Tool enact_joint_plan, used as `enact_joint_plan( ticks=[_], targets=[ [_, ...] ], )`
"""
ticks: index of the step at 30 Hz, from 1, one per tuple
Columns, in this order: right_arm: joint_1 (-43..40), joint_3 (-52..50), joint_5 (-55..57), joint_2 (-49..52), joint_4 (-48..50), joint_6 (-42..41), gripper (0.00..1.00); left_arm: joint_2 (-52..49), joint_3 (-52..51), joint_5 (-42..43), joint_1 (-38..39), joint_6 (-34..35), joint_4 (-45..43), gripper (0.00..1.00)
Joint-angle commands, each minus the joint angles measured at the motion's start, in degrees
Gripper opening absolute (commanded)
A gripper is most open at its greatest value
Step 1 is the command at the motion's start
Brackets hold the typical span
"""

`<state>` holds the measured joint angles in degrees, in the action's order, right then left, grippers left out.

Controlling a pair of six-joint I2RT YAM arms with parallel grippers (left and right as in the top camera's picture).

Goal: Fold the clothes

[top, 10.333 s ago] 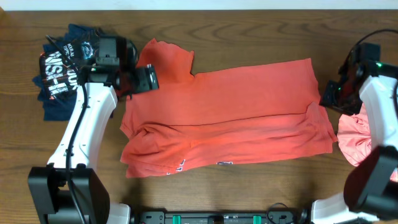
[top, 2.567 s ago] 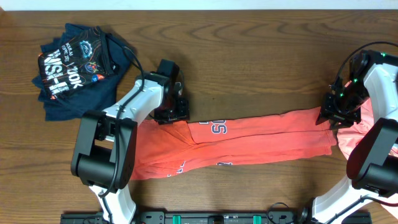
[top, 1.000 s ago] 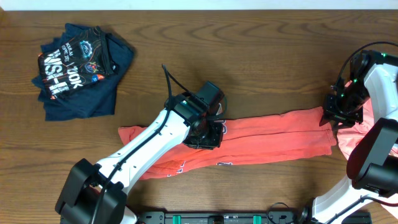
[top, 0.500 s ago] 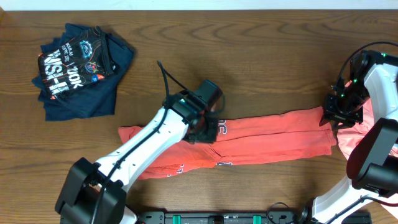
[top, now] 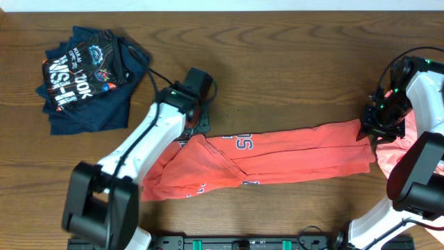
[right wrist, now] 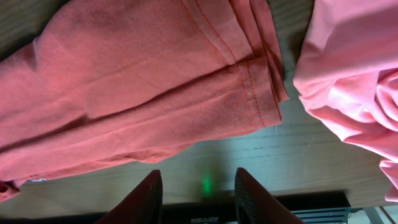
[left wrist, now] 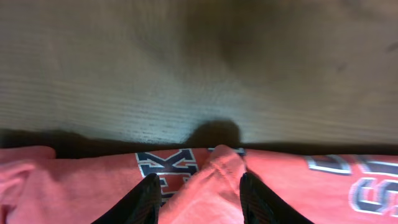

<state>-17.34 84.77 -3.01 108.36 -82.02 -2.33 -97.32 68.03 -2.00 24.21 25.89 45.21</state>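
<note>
The clothes in hand are a coral-red T-shirt [top: 291, 149] folded into a long strip across the table's front, with navy-and-white letters showing. My left gripper [top: 196, 128] hovers at the strip's upper left edge. In the left wrist view its jaws [left wrist: 200, 202] stand apart, and a raised ridge of the coral shirt [left wrist: 214, 180] lies loose between them. My right gripper [top: 374, 128] is at the shirt's right end. It [right wrist: 200, 198] is open over bare wood, just off the shirt's hem [right wrist: 249, 93].
A pile of navy printed shirts [top: 87, 76] lies at the back left. A crumpled pink shirt [right wrist: 348, 93] sits at the right edge beside the right arm [top: 423, 104]. Bare wooden table [top: 291, 62] stretches behind the strip.
My left gripper has partly closed and has come down to the strip's upper left edge. The right arm has moved a little.
</note>
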Motion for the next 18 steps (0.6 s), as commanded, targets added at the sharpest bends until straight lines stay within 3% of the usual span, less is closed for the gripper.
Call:
enact_joint_plan(
  ticks=[1, 6, 8, 11, 18],
  targets=[
    [-0.26, -0.20, 0.20, -0.39, -0.26, -0.48, 0.37, -4.31, -0.33, -1.51, 0.22, -0.76, 1.11, 0.43],
    [-0.26, -0.20, 0.22, -0.39, -0.39, -0.33, 0.37, -8.09, -0.33, -1.27, 0.20, -0.74, 1.36, 0.42],
    [-0.26, -0.20, 0.22, -0.39, -0.26, -0.33, 0.37, -8.31, -0.33, 0.35, 0.20, -0.76, 1.64, 0.31],
    [-0.26, -0.20, 0.20, -0.39, -0.20, -0.35, 0.37, -7.78, -0.31, 3.06, 0.24, -0.81, 2.08, 0.06],
    [-0.26, -0.20, 0.24, -0.39, -0.02, -0.33, 0.37, -5.55, -0.31, 16.79, 0.24, -5.66, 3.30, 0.06]
  ],
)
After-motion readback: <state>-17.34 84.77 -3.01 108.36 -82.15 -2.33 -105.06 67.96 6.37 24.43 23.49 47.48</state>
